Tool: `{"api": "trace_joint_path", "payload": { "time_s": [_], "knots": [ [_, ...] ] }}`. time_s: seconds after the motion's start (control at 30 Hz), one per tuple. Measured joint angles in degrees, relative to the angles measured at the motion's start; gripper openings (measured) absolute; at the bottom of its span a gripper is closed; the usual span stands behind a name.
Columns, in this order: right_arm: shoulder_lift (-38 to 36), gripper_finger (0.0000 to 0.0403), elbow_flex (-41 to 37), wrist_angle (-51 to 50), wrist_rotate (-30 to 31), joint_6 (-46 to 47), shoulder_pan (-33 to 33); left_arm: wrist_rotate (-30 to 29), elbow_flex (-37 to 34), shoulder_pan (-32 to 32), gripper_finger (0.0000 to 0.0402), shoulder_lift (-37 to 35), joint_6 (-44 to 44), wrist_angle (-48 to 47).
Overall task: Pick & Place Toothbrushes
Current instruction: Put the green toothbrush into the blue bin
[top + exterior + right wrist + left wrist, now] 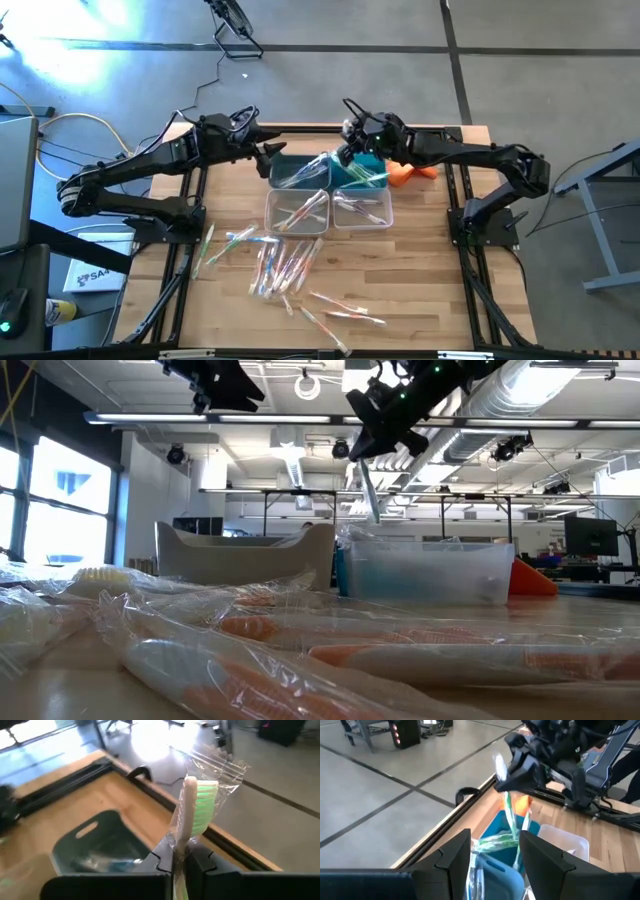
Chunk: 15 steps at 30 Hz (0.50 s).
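— What's on the wooden table?

— Four bins; I take the blue bin as my landmark. My right gripper hangs over it, clamped on a green toothbrush standing up between its fingers.

— And the left?

— My left gripper waits beside the neighbouring bin, fingers spread. More toothbrushes lie loose nearer me.

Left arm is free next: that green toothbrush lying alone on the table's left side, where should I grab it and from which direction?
Take the green toothbrush around mid-handle, coming straight down, with the left gripper turned so its jaws close across the thin shaft. It lies flat, apart from the pile of toothbrushes, so both sides look clear. The loose wrapper may slip.
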Motion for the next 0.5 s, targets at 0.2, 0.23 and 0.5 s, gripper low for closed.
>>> {"api": "trace_joint_path", "payload": {
  "time_s": [0.2,0.23,0.5],
  "knots": [
    [-0.05,0.0008,-1.75,1.14,1.47,6.29,0.27,-2.67,0.0,0.02,0.0163,0.0,3.08,0.04],
    [-0.05,0.0008,-2.55,1.47,1.49,7.81,0.51,-2.9,0.0,0.02,0.0163,0.0,3.4,0.04],
    [-0.05,0.0008,-9.91,7.58,8.96,16.68,4.66,-3.63,0.0,0.04,0.0163,-0.04,4.69,0.12]
  ]
}}
